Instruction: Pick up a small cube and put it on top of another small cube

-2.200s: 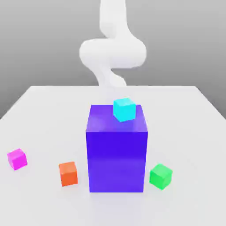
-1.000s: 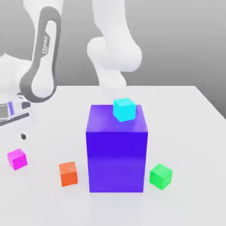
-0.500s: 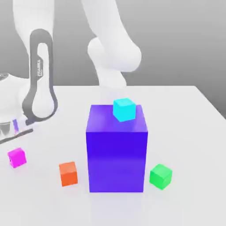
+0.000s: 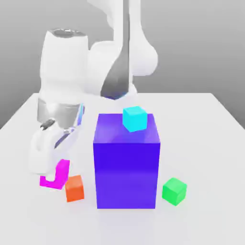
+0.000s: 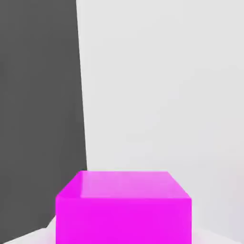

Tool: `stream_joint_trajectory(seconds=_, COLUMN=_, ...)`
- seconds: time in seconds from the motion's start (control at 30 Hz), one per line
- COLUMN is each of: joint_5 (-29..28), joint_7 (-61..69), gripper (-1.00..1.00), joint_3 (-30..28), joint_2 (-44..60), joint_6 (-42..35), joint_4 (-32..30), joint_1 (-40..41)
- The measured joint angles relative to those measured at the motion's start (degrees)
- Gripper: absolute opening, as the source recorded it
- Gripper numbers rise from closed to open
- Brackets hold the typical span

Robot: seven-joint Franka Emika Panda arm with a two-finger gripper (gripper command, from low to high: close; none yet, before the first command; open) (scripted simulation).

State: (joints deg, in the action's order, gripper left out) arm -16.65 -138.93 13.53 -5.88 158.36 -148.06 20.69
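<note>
My gripper [image 4: 50, 173] is clamped on the magenta cube [image 4: 59, 174], held just beside the orange cube [image 4: 74, 187] so I can carry it. The target green cube [image 4: 173, 191] sits beside the purple-blue block [image 4: 126, 165], toward the exterior view's right. Half a second ago the magenta cube sat further toward that view's left.
</note>
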Motion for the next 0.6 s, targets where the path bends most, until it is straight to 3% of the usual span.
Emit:
stream_joint_trajectory(seconds=0.1, joint_5=-2.35, joint_7=-3.37, gripper=-1.00, joint_3=5.35, joint_2=-2.20, joint_6=-0.90, joint_4=0.27, joint_1=-3.87)
stream_joint_trajectory(seconds=0.23, joint_5=0.15, joint_7=-11.48, gripper=-1.00, joint_3=12.36, joint_2=-3.40, joint_6=-2.20, joint_4=-3.20, joint_1=-9.69)
stream_joint_trajectory(seconds=0.5, joint_5=15.15, joint_7=-24.74, gripper=-1.00, joint_3=14.69, joint_2=-3.64, joint_6=-4.71, joint_4=-8.75, joint_1=-13.96)
stream_joint_trajectory(seconds=0.6, joint_5=24.70, joint_7=-26.80, gripper=-1.00, joint_3=22.66, joint_2=-4.30, joint_6=-5.39, joint_4=-10.70, joint_1=-8.43)
